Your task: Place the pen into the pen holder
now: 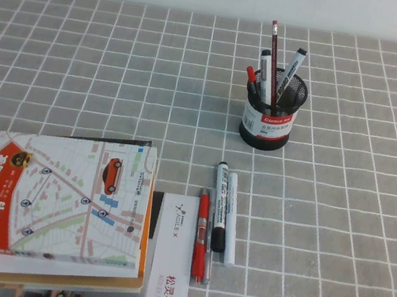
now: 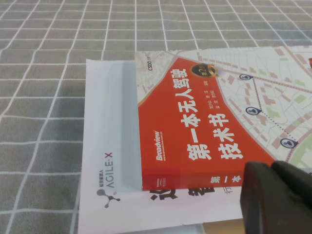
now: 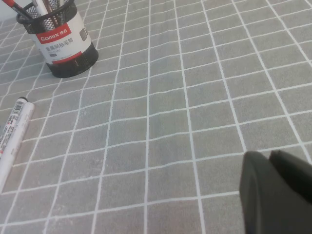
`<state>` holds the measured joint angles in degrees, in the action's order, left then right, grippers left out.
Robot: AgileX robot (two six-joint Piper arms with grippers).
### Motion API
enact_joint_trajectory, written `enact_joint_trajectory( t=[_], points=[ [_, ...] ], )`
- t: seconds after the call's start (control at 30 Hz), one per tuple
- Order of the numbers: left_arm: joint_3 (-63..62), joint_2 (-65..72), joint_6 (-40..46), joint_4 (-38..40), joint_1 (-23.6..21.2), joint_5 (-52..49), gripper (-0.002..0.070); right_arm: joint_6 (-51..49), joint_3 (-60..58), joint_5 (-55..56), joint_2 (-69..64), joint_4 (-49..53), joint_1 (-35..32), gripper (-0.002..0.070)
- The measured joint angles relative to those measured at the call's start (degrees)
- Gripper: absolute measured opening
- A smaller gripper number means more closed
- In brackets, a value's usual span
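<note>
The pen [image 1: 231, 220], slim and pale white-grey, lies on the checked cloth, right of a black-capped white marker [image 1: 219, 206] and a red pen [image 1: 201, 235]. The pen holder [image 1: 269, 113], a black mesh cup with a white label and red band, stands behind them with several pens in it; it also shows in the right wrist view [image 3: 62, 41]. Neither gripper shows in the high view. My left gripper [image 2: 270, 166] is shut and empty over the near edge of a red book. My right gripper [image 3: 269, 156] is shut and empty over bare cloth, apart from the pens.
A red and white map-covered book [image 1: 51, 199] lies on a stack at the front left, over white AgileX sheets [image 1: 171, 267]. A white printed barrel [image 3: 14, 126] lies at the edge of the right wrist view; I cannot tell whether it is the marker or the pen.
</note>
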<state>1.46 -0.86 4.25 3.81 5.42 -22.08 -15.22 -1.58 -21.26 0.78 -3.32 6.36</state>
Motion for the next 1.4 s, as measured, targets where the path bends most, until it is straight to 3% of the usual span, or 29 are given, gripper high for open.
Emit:
enact_joint_trajectory(
  t=[0.17, 0.5, 1.17, 1.3, 1.4],
  points=[
    [0.00, 0.00, 0.00, 0.00, 0.00, 0.00, -0.0003, 0.00, 0.00, 0.00, 0.00, 0.29, 0.00, -0.0013],
    [0.00, 0.00, 0.00, 0.00, 0.00, 0.00, -0.0003, 0.00, 0.00, 0.00, 0.00, 11.04, 0.00, -0.0013],
    [0.00, 0.00, 0.00, 0.00, 0.00, 0.00, -0.0003, 0.00, 0.00, 3.89, 0.00, 11.52, 0.00, -0.0013],
    [0.00, 0.00, 0.00, 0.00, 0.00, 0.00, -0.0003, 0.00, 0.00, 8.03, 0.00, 6.01, 0.00, -0.0012],
    [0.00, 0.00, 0.00, 0.00, 0.00, 0.00, -0.0003, -0.62, 0.00, 12.79, 0.00, -8.43, 0.00, -0.0012]
  ],
)
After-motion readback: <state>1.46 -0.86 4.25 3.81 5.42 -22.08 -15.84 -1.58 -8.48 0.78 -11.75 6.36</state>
